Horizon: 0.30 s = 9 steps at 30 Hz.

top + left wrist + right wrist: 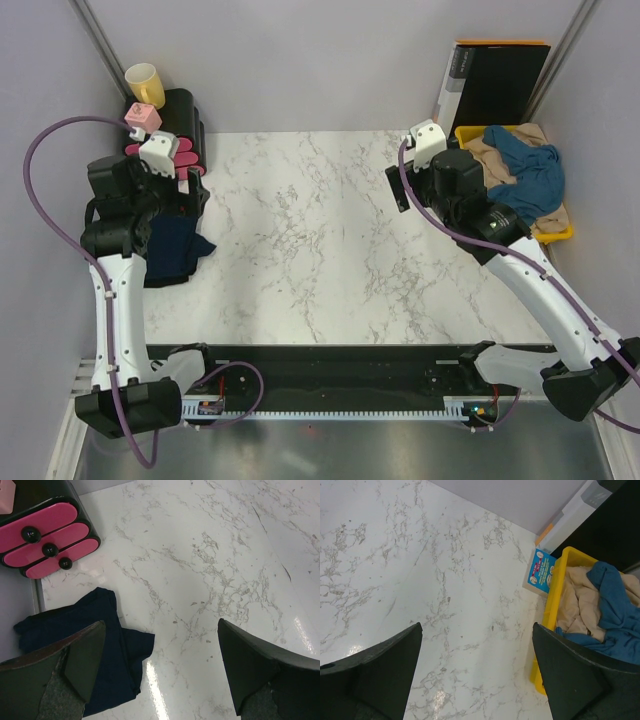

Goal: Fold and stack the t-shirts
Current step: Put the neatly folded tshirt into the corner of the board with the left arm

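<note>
Hovering wide open and empty, the left gripper (161, 627) has the folded navy t-shirt (120, 655) off to its left, partly under the finger on that side. The shirt's long axis runs roughly along the fingers, not across the gap. The right gripper (476, 627), equally wide and empty, has the yellow tray (551, 605) just beyond its right finger, the beige t-shirt (575, 600) and blue t-shirt (615, 605) heaped inside. That arm looks nearer for fetching one.

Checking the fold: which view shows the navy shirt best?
Left wrist: the navy shirt lies close, its folds clear. Top external shows it partly hidden by the left arm. Right wrist misses it.
</note>
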Available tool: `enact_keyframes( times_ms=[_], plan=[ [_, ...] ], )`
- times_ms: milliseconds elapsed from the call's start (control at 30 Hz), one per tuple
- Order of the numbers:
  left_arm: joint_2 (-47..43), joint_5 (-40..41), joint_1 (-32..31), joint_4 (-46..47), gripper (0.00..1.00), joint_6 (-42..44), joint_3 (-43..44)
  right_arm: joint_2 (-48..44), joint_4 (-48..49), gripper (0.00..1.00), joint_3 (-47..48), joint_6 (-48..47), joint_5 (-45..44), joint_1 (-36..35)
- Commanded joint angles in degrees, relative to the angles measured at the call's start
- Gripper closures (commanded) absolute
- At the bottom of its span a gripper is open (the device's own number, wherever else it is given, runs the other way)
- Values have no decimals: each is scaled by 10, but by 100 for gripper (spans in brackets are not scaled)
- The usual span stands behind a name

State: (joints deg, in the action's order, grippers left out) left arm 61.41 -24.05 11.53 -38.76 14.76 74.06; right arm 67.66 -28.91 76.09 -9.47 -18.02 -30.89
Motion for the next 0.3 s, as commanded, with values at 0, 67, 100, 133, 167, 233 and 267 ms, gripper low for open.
enact_keyframes(
  times_ms=[0, 67, 100, 133, 167, 233, 267],
  plan=[
    [-15, -3, -2, 23, 0, -25, 5, -11, -4, 2, 0, 17, 7, -1],
    [-16, -5, -3, 23, 0, -25, 3, -13, -5, 2, -1, 16, 11, 0],
    [-18, -4, -2, 25, 0, -23, 1, -13, -5, 2, -1, 16, 14, 0],
    [-20, -5, -2, 26, 0, -19, 0, -13, -4, 2, -2, 17, 17, 0],
    [-21, -6, -2, 28, 0, -20, -1, -13, -5, 2, -2, 17, 18, 0],
    [-21, -6, -2, 31, 0, -22, -2, -13, -5, 2, -3, 15, 23, 0],
    [-21, -5, -2, 31, 0, -22, -1, -13, -5, 2, -4, 14, 22, 0]
  ],
)
